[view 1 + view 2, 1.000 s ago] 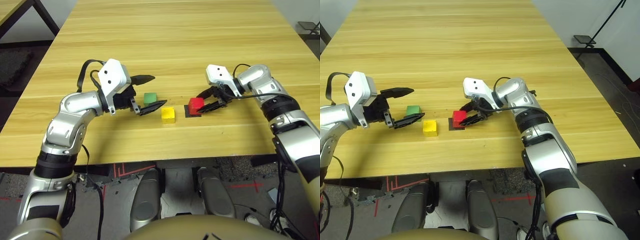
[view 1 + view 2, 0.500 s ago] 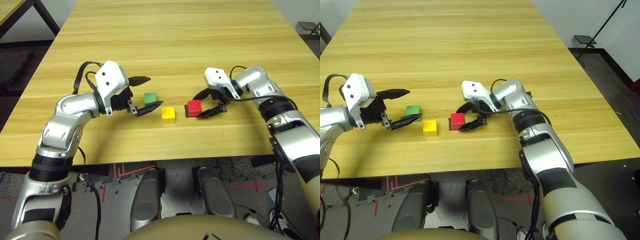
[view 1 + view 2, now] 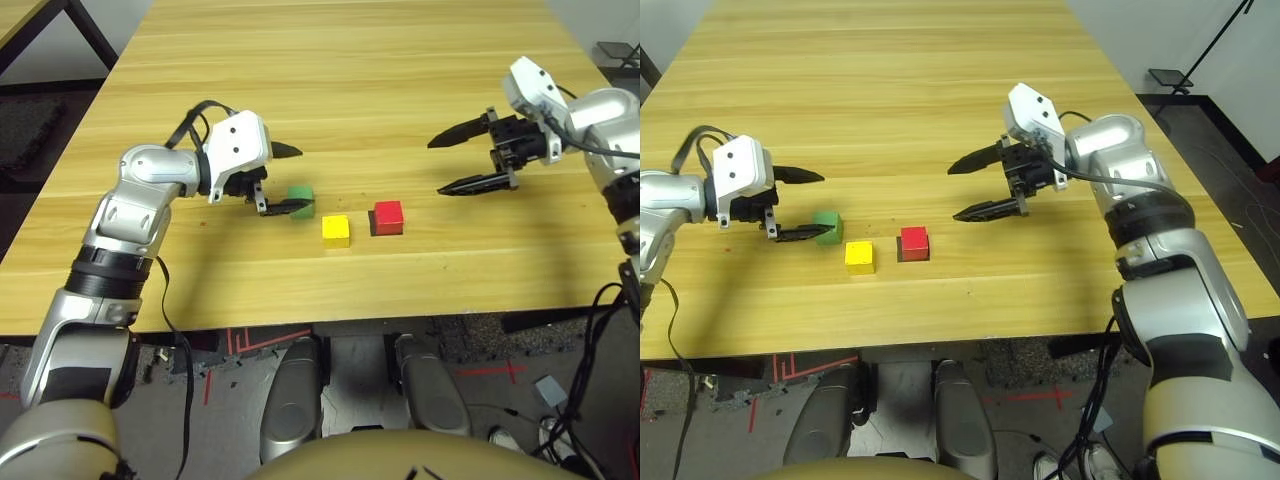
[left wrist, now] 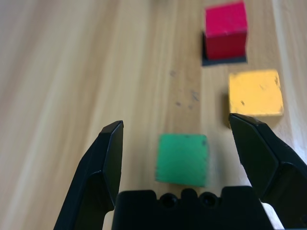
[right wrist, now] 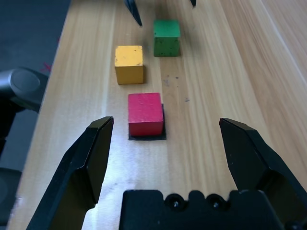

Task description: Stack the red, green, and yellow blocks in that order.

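The red block [image 3: 388,215] sits on a flat black patch [image 5: 147,137] on the wooden table [image 3: 350,70]. The yellow block [image 3: 336,229] lies just to its left, and the green block [image 3: 301,198] a little further left. My left gripper [image 3: 303,178] is open, above the green block [image 4: 183,159], which is not yet between its two fingers. My right gripper [image 3: 435,168] is open and empty, raised above the table to the right of the red block [image 5: 145,113]. All three blocks rest singly on the table.
The table's front edge [image 3: 330,320] runs close below the blocks. Dark floor and a metal frame [image 3: 60,40] lie beyond the left edge. Bare wood stretches behind the blocks.
My right gripper opened, left the red block on the black patch and drew back up and to the right. My left gripper moved in so that its fingers are above the green block.
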